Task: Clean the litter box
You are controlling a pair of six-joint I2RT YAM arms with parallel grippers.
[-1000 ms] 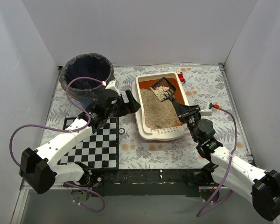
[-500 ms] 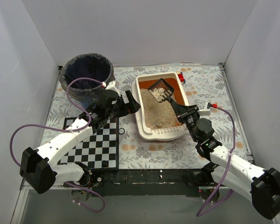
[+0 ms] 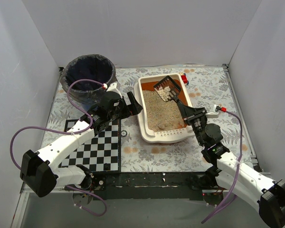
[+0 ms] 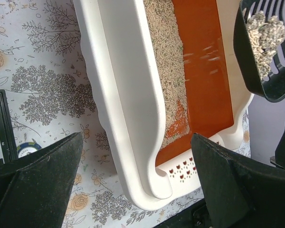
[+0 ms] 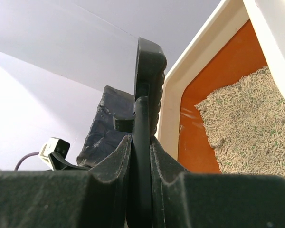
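Cream-white plastic, rigid and smooth, forms the shallow rectangular litter box (image 3: 139, 102) with an orange floor and beige granular litter. It sits right of centre on the floral-patterned tabletop (image 3: 209, 85), its slotted ledge toward the arms. It looks stiff and weighted by litter, yet liable to slide; the rolled long rim is probably the best hold. The left gripper (image 3: 133, 104) gapes wide, empty, just beside that rim. The right gripper (image 3: 189, 114) clamps the handle of a black slotted plastic scoop (image 3: 167, 90), loaded with clumps above the far end. A round blue bin with a dark bag (image 3: 65, 81) stands far left, and white walls enclose everything.
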